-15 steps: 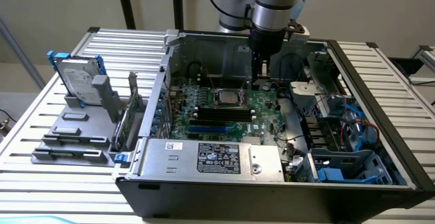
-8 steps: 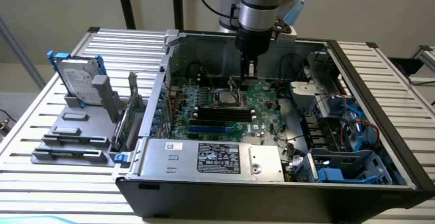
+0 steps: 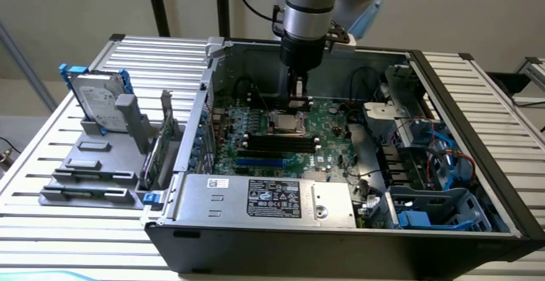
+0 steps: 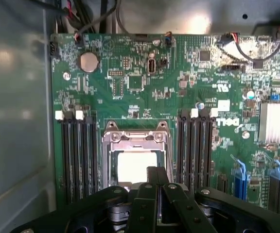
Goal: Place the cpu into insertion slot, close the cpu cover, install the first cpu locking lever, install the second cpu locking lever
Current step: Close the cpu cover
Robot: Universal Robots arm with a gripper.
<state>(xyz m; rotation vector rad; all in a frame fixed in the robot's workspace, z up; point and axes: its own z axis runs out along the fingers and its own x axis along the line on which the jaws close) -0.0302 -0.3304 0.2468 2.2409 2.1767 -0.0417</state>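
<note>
claw (image 4: 157, 171) pressed together, gripping nothing, tips just over cpu (image 4: 129, 166), which lies flat in slot (image 4: 106, 167) w/ cover (image 4: 137, 144) framing it; chip's prob light, stiff, fragile: take by edges, press metal frame only.

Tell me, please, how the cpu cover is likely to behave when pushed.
The cpu cover looks like thin sheet metal, so probably light yet stiff. It seems to lie flat around the cpu, so a push would likely press it down, not slide it.
</note>
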